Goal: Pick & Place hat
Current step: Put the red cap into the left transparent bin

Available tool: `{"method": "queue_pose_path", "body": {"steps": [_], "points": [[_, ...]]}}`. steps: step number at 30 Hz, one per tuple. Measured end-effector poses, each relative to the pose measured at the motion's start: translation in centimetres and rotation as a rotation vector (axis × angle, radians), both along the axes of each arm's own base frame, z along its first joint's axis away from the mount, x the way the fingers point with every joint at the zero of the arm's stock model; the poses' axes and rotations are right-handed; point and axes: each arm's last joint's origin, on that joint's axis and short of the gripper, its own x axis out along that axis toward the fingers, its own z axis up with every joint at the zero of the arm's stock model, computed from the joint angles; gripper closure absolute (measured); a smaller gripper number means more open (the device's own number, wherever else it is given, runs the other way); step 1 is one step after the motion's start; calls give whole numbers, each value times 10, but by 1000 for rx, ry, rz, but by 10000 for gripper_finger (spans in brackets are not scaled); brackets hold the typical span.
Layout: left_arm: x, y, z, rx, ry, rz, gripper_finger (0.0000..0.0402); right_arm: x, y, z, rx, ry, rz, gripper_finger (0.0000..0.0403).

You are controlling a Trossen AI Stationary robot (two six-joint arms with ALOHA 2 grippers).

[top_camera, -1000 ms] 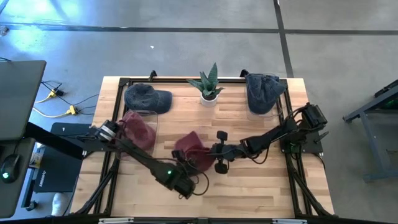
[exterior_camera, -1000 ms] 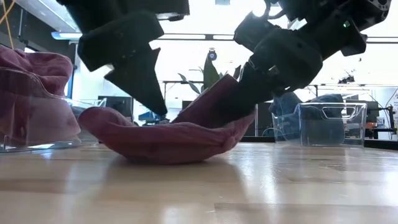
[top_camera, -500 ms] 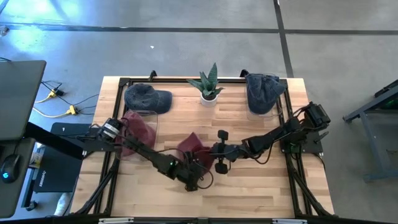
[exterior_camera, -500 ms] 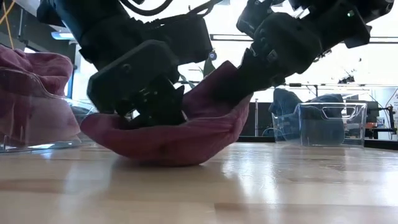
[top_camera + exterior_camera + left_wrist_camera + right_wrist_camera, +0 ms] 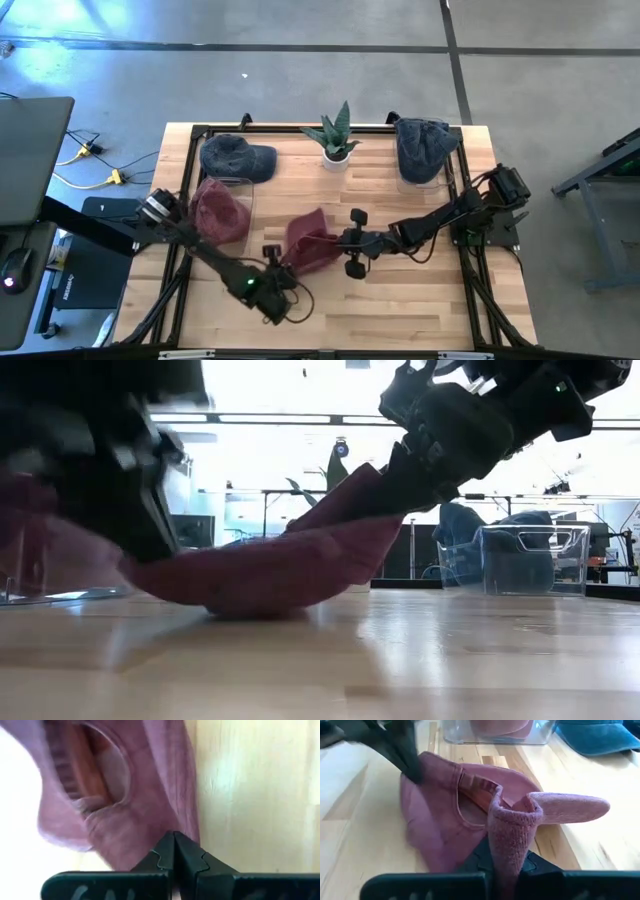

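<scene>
The right gripper clamps the maroon cap [image 5: 308, 242] on the table's middle, by its folded brim, left gripper [image 5: 174, 851] shut and empty against the opposite crown edge; lifting well likely needs a level pull.

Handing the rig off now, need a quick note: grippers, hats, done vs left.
Right gripper: shut on the maroon hat's edge, holding that side up off the table.
Left gripper: shut and empty, moving against the hat's opposite edge.
Hat is mid-table, partly resting on the wood.
Another maroon hat sits in the clear bin on the left; two blue hats at the back.
Done: right grip on. Left: lift and place.
</scene>
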Motion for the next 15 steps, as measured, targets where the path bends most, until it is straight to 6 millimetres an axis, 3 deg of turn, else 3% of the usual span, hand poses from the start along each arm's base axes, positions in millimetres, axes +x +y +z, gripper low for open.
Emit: {"method": "queue_pose_path", "body": {"steps": [5,9,12,15], "points": [[-11,-7,24,57,-164,38,401,1,0,-1,12,-13,-8,393],[-4,-10,32,43,-322,100,401,4,-2,-6,27,-17,-23,398],[9,-8,30,-18,-340,90,401,6,-5,-11,30,-7,-30,390],[30,0,11,-64,-295,56,401,7,-7,-12,28,-2,-35,386]]}}
